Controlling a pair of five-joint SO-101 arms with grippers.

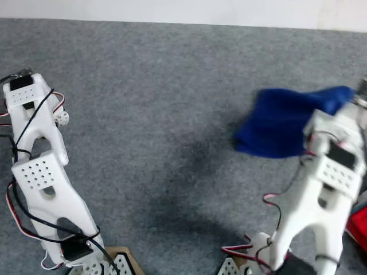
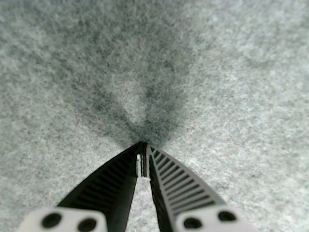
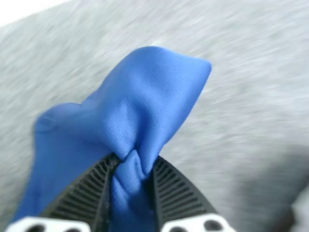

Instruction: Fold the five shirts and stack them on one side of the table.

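Note:
A blue shirt (image 1: 281,129) hangs bunched in the air at the right side of the table, above the grey felt. My right gripper (image 3: 130,162) is shut on a fold of this blue shirt (image 3: 140,106), which spills out past the fingertips. The right arm (image 1: 327,183) rises from the near right edge. My left gripper (image 2: 141,151) is shut with nothing in it, tips close over bare felt. The left arm (image 1: 37,154) stands along the left edge of the table.
Grey felt (image 1: 160,103) covers the whole tabletop. A red thing (image 1: 358,226) shows at the right edge beside the right arm. Arm bases and cables (image 1: 246,258) sit at the near edge.

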